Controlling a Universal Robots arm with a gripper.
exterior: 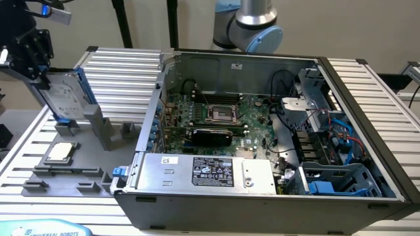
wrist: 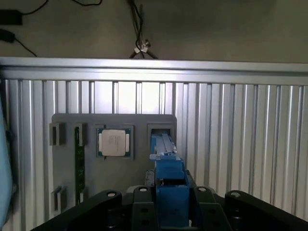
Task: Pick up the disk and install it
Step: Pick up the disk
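Note:
The disk [exterior: 66,98], a silver-grey drive with a white label and a blue carrier edge, stands upright and slightly tilted at the exterior view's left. My gripper [exterior: 31,61] is shut on its upper end. Its lower end sits right at a holder of the grey fixture plate [exterior: 66,173]; I cannot tell whether they touch. In the wrist view the disk's blue edge [wrist: 166,168] runs out from between my black fingers [wrist: 139,202], with the gripper [wrist: 168,199] closed around it, towards a slot in the fixture plate [wrist: 120,173].
A small square silver chip [exterior: 60,151] [wrist: 114,143] lies on the fixture. The open computer case [exterior: 164,78] holds a motherboard [exterior: 217,115], a labelled silver box [exterior: 210,172] and blue drive bays [exterior: 335,179]. The ribbed aluminium table [exterior: 118,69] surrounds everything.

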